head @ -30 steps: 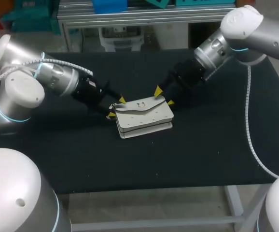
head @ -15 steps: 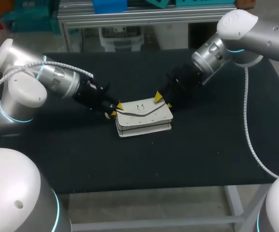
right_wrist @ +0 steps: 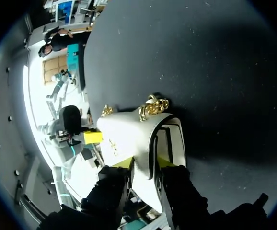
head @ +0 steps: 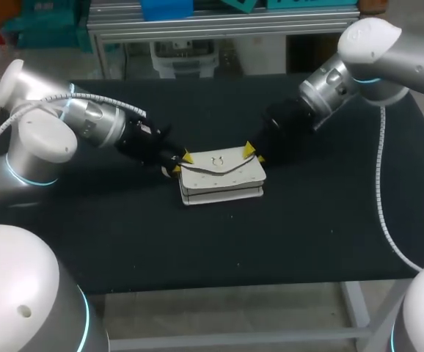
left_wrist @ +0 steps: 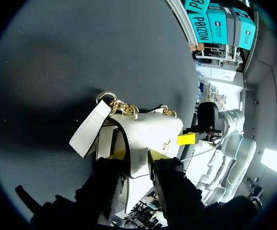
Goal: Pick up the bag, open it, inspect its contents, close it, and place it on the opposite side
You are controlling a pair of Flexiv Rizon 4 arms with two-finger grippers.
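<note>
Clamping bag (head: 223, 176), left claw (head: 181, 163), right claw (head: 255, 153), tips half hidden

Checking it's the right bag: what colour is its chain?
Gold chain on the white bag; clearest in the right wrist view.

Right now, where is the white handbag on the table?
In the head view, the white handbag is near the middle of the black table, its left end in the left gripper and its right end in the right gripper.
</note>
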